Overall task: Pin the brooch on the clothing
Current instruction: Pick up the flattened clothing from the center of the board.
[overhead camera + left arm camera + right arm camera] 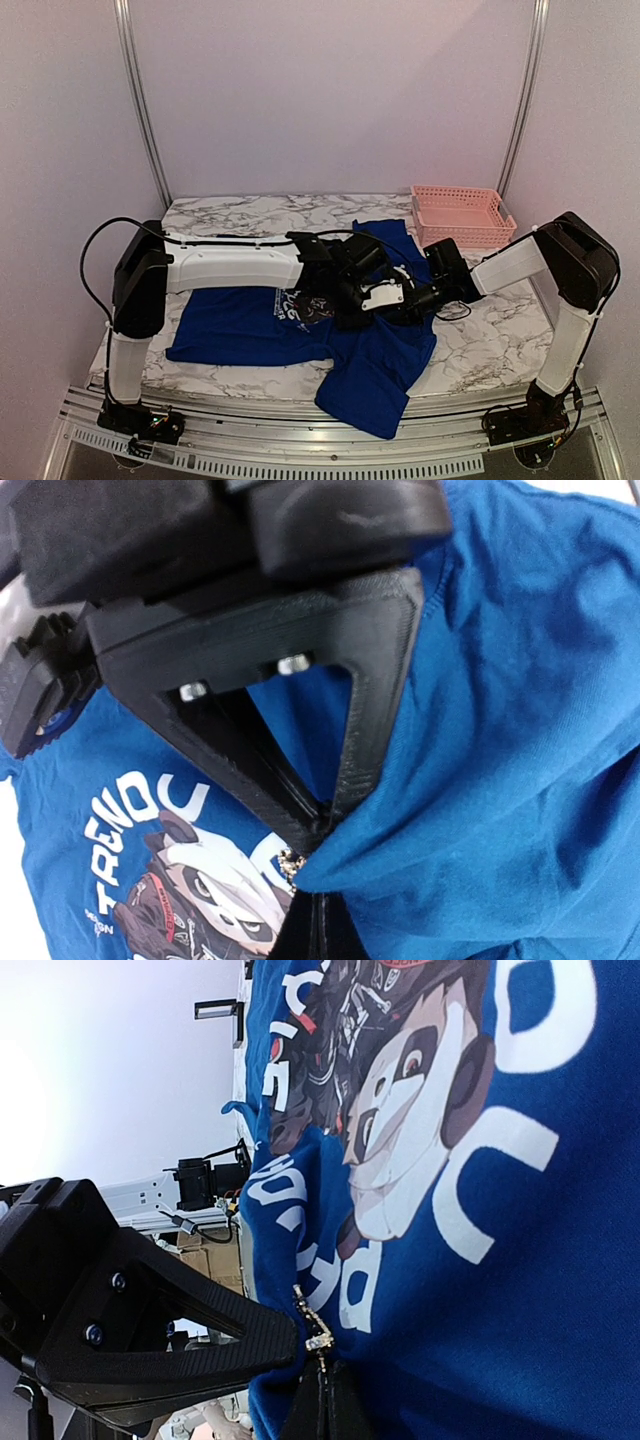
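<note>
While both tools meet over the royal-blue short-sleeved fabric T-shirt (240, 325), which lies spread on the white marble-patterned table (480, 345), the whole matter turns on one small spot. In the top view the white left arm (235, 265) reaches in from 9 o'clock and the white right arm (505, 262) from 3 o'clock. Their tips stand almost together at the 3 o'clock side of the round chest print with white letters and a panda face (303, 305).

The left gripper (322, 825) has its jaws together and pinches a raised fold of the blue cloth (450, 810). The right gripper (300, 1338) also has its jaws together. The small silver-coloured metal brooch (312, 1328) sits exactly at their tip, and I judge that they clamp it, though the contact is partly hidden.

In the right wrist view the brooch's long axis runs from about 11 o'clock to 5 o'clock, along the edge of the fold. The tip of the other gripper enters from 9 o'clock, just beside it. So the cloth lies directly against the pin, and the right arm is the nearer one to drive it. The next move probably needs the pin pushed across the fold, not along it
</note>
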You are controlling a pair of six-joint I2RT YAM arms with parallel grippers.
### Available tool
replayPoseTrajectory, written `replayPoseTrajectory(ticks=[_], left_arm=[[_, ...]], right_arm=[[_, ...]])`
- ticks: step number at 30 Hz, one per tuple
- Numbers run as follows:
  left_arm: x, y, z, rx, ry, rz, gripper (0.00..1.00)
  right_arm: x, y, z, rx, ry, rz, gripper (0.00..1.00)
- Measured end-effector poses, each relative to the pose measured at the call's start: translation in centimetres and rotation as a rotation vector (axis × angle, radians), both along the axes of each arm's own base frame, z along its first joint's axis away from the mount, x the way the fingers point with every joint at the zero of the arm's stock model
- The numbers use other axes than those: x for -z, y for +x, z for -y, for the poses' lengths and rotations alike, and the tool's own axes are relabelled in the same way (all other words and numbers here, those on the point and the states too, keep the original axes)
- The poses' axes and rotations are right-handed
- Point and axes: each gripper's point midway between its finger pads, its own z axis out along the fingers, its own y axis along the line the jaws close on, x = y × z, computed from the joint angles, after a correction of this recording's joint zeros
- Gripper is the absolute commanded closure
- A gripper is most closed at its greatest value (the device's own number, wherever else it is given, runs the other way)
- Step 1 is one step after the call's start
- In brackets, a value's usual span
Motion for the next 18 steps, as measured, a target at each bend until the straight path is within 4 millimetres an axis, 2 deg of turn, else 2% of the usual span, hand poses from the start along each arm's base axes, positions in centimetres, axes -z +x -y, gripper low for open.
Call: replayPoseTrajectory(ticks=[8, 18], left_arm=[[0.19, 0.0, 0.01, 0.0, -0.009, 0.004, 1.0], [-0.64, 0.01, -0.01, 0.001, -0.03, 0.016, 1.0]], right_arm=[[0.06, 0.05, 0.05, 0.007, -0.009, -0.003, 1.0], [-0.89, 0.16, 0.06, 0.021, 0.003, 0.0, 1.0]])
